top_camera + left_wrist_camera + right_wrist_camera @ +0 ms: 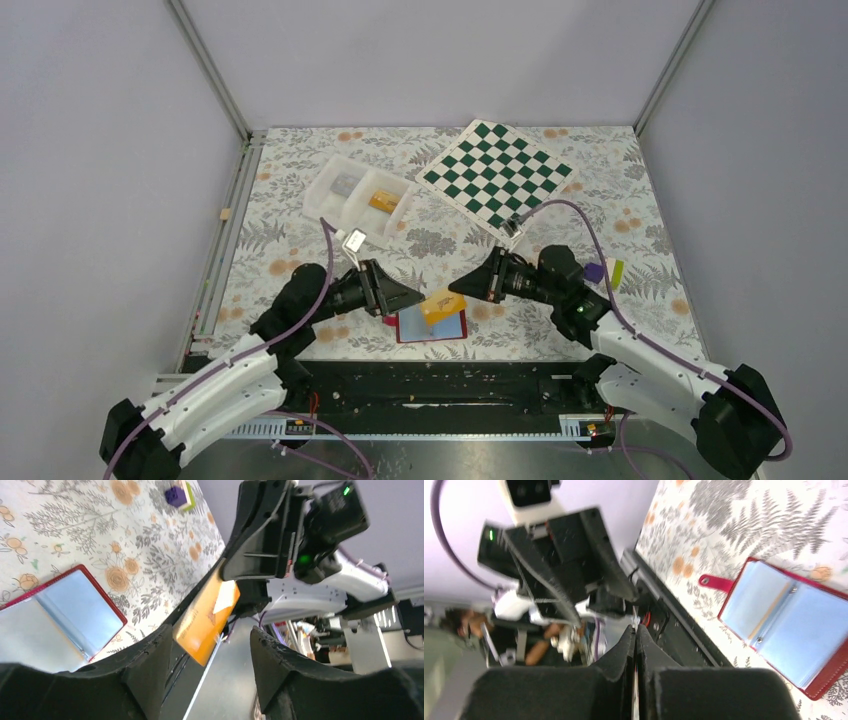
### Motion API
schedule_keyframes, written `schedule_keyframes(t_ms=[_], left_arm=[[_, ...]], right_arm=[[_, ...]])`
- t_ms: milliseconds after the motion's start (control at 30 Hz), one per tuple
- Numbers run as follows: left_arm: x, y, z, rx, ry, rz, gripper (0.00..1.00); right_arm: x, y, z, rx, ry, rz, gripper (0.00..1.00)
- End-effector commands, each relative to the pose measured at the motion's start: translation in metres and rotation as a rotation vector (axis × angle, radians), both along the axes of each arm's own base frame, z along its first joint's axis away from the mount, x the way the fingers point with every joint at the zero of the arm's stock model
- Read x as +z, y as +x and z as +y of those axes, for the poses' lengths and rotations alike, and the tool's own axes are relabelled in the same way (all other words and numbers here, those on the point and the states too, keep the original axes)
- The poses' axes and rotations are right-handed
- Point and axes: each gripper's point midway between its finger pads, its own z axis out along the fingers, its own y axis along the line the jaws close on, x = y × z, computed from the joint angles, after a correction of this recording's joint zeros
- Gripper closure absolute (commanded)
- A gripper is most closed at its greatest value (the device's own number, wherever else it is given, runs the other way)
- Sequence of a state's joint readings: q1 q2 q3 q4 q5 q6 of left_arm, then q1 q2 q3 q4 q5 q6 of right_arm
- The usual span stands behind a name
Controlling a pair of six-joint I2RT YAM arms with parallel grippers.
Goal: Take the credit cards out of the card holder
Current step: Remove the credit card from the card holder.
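From above, a flat red folding card holder [430, 331] lies open on the flower-patterned counter [300, 170] near the front edge, with its pale blue inside facing up. Just over it, a small orange-yellow credit card [441, 304] hangs between the left claw [412, 298] and the right claw [458, 287], which point at each other. Farther back stands a white two-compartment plastic tray [322, 202]. A second orange card [383, 200] lies in its right compartment and a grey item in its left. A green-and-white chequered board [497, 172] lies beside the tray.

In the left wrist view, the left claw [210, 631] has its fingers [150, 660] spread apart, and the credit card [202, 627] stands tilted in the gap between them. The right claw [235, 587] pinches the card's upper end. The open card holder [80, 607] lies flat on the counter to the left, well below the card. A small purple-and-green block [177, 495] sits far off on the counter.

In the right wrist view, the right claw [635, 640] has its fingers pressed together, with only a thin sliver showing between them. The card holder [789, 617] lies open on the right, its red tab [715, 582] pointing toward the counter's edge.
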State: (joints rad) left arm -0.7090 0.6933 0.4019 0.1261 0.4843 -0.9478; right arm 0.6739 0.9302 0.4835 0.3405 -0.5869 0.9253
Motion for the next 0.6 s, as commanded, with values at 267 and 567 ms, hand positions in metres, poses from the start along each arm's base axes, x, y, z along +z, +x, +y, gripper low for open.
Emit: schedule_keyframes(t_ms=[267, 567], left_arm=[[0.029, 0.046, -0.007, 0.295, -0.295, -0.014, 0.4], [0.036, 0.056, -0.022, 0.287, -0.306, -0.03, 0.39]], right_arm=[[0.038, 0.091, -0.048, -0.674, 0.354, 0.071, 1.0], [0.03, 0.079, -0.033, -0.579, 0.395, 0.129, 1.0]])
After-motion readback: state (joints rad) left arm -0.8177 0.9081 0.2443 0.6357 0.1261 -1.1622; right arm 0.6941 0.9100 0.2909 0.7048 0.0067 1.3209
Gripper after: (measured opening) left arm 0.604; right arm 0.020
